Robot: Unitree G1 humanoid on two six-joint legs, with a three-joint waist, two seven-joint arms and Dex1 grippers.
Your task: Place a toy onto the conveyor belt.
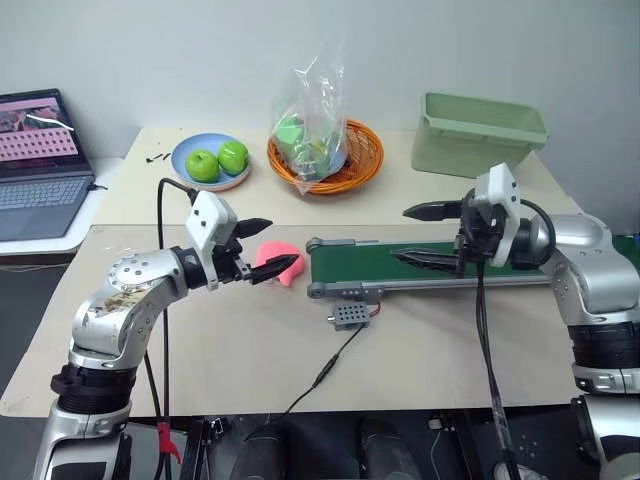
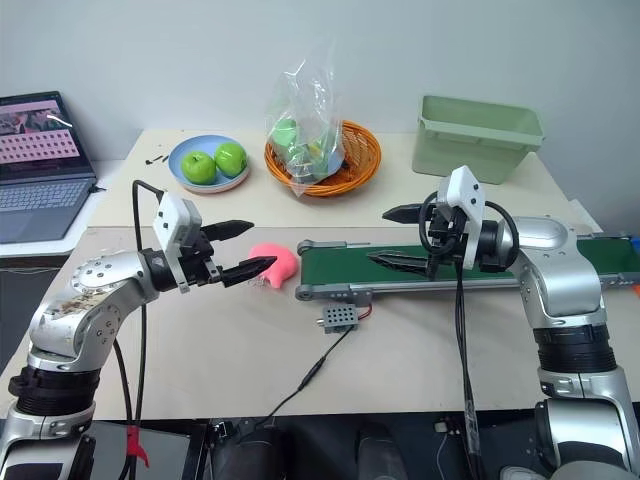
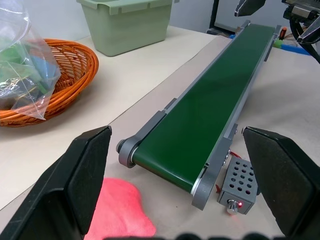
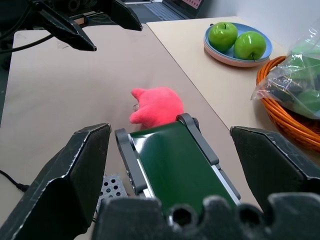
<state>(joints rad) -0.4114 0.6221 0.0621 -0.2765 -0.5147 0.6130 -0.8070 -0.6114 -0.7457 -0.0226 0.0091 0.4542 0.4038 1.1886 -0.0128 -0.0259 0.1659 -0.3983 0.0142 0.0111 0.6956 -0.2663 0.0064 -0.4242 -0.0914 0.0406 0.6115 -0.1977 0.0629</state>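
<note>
The pink plush toy [image 1: 277, 264] lies on the table just off the left end of the conveyor belt [image 1: 440, 268], a dark green strip in a grey frame. My left gripper [image 1: 283, 243] hovers open well above the table, short of the toy, with no grip on it. In the left wrist view the toy [image 3: 117, 212] sits low between the spread fingers [image 3: 87, 180]. My right gripper [image 1: 399, 234] stands open above the belt's left part with nothing in it, pointing toward the toy [image 4: 157, 106].
A blue plate [image 1: 192, 176] with two green apples, an orange basket [image 1: 355, 172] holding a plastic bag, and a pale green bin [image 1: 478, 132] stand at the back. A laptop [image 1: 40, 165] sits far left. A small grey box [image 1: 350, 316] with a cable lies before the belt.
</note>
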